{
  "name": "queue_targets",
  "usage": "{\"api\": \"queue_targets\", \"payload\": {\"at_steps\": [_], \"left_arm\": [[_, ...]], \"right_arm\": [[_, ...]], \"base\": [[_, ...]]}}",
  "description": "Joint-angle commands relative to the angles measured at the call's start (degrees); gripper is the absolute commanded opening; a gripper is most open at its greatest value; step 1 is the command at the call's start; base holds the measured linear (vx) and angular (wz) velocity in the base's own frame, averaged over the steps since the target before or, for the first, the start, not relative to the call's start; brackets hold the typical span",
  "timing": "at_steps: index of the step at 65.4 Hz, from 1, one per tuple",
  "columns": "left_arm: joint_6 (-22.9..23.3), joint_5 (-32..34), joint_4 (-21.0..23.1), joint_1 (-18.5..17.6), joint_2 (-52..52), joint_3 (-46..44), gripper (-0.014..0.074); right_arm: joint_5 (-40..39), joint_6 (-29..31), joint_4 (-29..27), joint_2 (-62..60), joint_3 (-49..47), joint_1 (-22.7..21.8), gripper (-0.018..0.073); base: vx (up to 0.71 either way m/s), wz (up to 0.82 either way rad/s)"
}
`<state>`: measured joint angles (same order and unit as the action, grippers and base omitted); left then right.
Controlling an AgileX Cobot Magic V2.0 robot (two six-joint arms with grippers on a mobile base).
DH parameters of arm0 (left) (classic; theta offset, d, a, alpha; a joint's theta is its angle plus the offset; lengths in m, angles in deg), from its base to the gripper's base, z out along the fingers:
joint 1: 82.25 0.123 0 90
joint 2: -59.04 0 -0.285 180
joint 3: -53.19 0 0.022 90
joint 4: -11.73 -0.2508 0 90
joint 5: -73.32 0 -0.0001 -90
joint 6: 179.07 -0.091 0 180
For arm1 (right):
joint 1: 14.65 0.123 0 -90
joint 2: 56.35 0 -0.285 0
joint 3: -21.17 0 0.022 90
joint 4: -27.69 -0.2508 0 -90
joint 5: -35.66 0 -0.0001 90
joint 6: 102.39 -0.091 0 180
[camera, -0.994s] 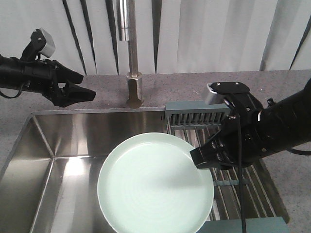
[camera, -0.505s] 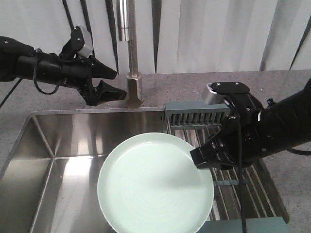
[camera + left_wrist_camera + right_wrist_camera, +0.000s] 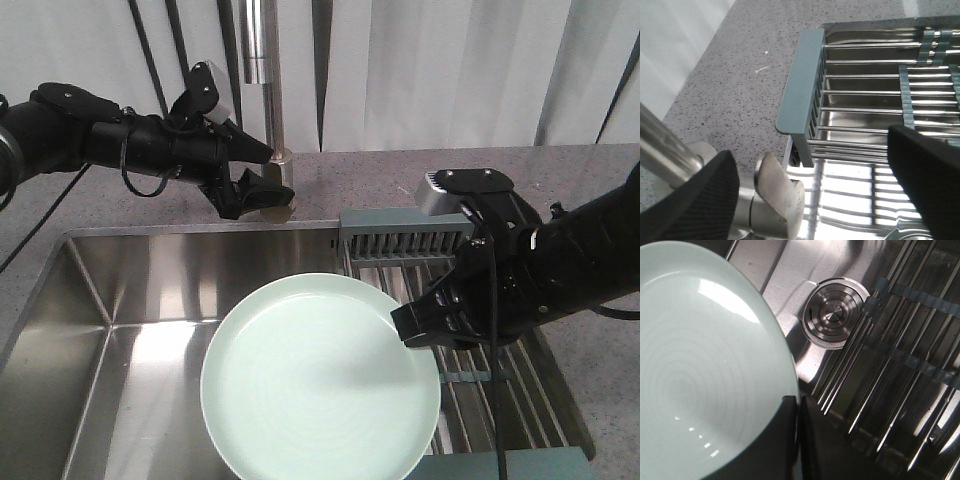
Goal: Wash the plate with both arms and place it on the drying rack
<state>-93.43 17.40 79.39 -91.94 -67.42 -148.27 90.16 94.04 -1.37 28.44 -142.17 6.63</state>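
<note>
Plate (image 3: 320, 375) — pale mint green, unpatterned — hangs over the steel sink (image 3: 130, 290), its right rim pinched by the closed right gripper (image 3: 413, 330). The wrist view shows one of the fingers (image 3: 782, 445) on each face of the rim, both cut off by the frame's bottom edge, as is much of the plate. Drying rack (image 3: 405, 243) lies just right of the plate, partly hidden behind the right arm (image 3: 560, 270). Left gripper (image 3: 280, 175) hovers at the base of the faucet (image 3: 268, 90), spread wide and holding nothing — the steel lever (image 3: 777, 192) sits between its black pads (image 3: 705, 200); whether they touch it, I cannot tell.
</note>
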Motion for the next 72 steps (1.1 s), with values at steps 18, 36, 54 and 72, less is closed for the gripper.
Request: {"api": "queue_targets", "payload": {"at_steps": [18, 36, 54, 72], "left_arm": [[0.0, -8.3, 1.9, -0.5, 3.0, -1.9, 0.059], [1.5, -14.7, 0.2, -0.5, 3.1, -1.9, 0.059], [2.9, -16.3, 0.0, -0.5, 3.2, -1.9, 0.059], [9.0, -10.6, -4.0, -0.4, 7.1, -1.9, 0.059]], "right_arm": [[-1.7, 0.5, -1.8, -1.7, -1.5, 0.0, -0.0001], [-1.7, 0.5, -1.8, -1.7, -1.5, 0.0, -0.0001], [-1.7, 0.5, -1.8, -1.7, -1.5, 0.0, -0.0001], [-1.7, 0.5, -1.8, -1.7, -1.5, 0.0, -0.0001]], "base": [[0.0, 0.0], [0.0, 0.0], [0.0, 0.0], [0.0, 0.0]]}}
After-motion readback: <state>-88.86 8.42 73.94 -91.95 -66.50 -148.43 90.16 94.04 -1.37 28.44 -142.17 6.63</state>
